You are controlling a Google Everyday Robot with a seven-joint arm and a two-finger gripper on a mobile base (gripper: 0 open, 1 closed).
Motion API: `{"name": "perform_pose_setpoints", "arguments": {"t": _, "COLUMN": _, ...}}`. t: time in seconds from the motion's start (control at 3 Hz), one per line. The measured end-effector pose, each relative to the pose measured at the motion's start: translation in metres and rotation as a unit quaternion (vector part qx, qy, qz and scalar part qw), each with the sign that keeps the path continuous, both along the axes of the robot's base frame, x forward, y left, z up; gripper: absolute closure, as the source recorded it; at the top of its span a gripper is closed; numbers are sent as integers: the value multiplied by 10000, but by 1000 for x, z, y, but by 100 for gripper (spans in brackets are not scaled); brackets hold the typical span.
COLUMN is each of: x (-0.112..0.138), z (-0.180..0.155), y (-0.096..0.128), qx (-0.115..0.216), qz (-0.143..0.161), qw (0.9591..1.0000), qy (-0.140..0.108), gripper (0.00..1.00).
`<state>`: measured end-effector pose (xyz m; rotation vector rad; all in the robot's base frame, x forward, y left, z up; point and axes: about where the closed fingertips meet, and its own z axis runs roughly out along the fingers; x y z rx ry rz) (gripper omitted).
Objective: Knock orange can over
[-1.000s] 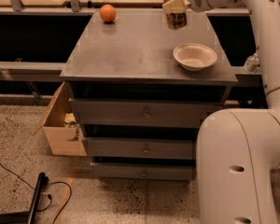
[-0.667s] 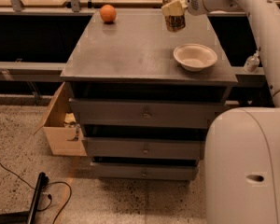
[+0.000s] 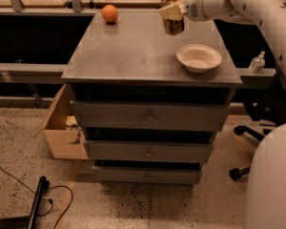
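Note:
The orange can is held above the far right part of the grey cabinet top. It has a brownish and cream label. My gripper is at the can's upper part, reaching in from the right on the white arm, and the can's top shows above the fingers. The can looks close to upright. The gripper grips the can.
A white bowl sits right of the can, near the front. A round orange fruit lies at the far left. A cardboard box stands on the floor left of the drawers. A bottle sits on the right ledge.
My gripper has shifted a little to the left, and the can has shifted left with it. The bowl and the fruit have not moved.

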<state>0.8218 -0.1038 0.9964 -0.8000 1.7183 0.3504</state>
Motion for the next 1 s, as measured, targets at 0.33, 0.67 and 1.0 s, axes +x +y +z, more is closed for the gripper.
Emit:
{"name": "perform_pose_setpoints", "arguments": {"t": 0.33, "x": -7, "z": 1, "y": 14, "qx": -271, "qz": 249, "qw": 9993, "qy": 95, "gripper": 100}}
{"name": "perform_pose_setpoints", "arguments": {"t": 0.67, "x": -18, "z": 1, "y": 37, "qx": -980, "qz": 610, "qw": 9929, "qy": 287, "gripper": 100}}
{"name": "perform_pose_setpoints", "arguments": {"t": 1.0, "x": -31, "z": -5, "y": 59, "qx": -1716, "qz": 1020, "qw": 9787, "qy": 485, "gripper": 100}}
